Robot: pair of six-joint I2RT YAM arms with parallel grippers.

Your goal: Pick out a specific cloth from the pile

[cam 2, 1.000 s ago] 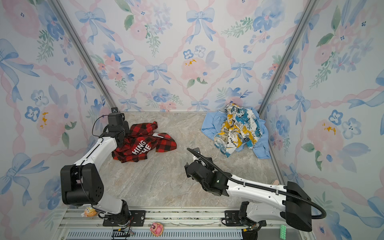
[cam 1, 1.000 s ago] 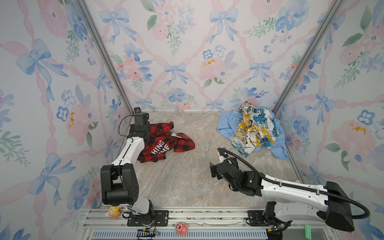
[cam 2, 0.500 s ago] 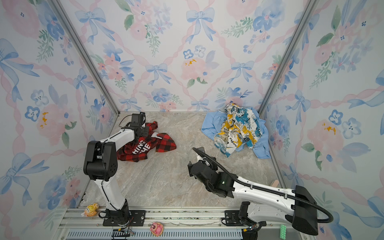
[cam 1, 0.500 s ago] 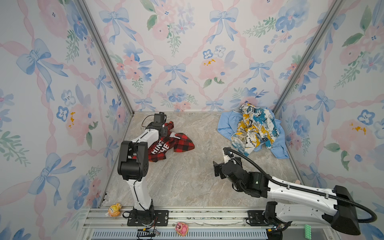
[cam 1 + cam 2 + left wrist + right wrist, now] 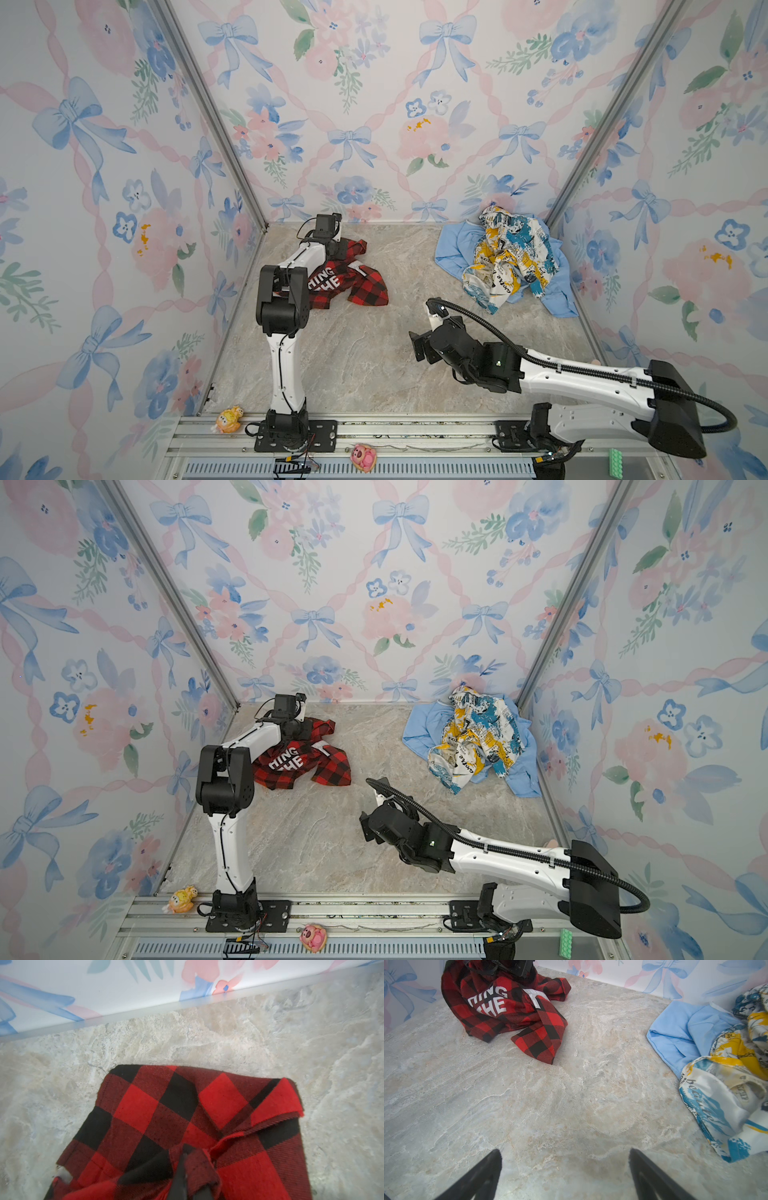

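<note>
Cloth [image 5: 365,286], one red-and-black check, white-lettered, lies crumpled under my left gripper [image 5: 192,1180], jaws nearly closed pinching its fold; my right gripper [image 5: 564,1151] spreads wide, empty; beyond it the pile [image 5: 507,266], two garments: smooth blue shirt [image 5: 453,253], glossy printed cloth [image 5: 515,245]

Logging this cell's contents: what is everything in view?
red-and-black checked shirt with white block letters: one, red-and-black, table's back left
plain light blue garment: one, light blue, back right corner
white printed cloth: one, white with yellow and teal, heaped on the blue garment
marble-pattern tabletop: one, beige-grey, under everything
floral walls: three, pink and blue, around the table
metal front rail: one, silver, nearest edge
yellow toy figure: one, yellow, rail's left
pink toy figure: one, pink, rail's middle
studded block: one, green, front right corner
left gripper: one, black, closed on a shirt fold
right gripper: one, black, open over the tabletop
</note>
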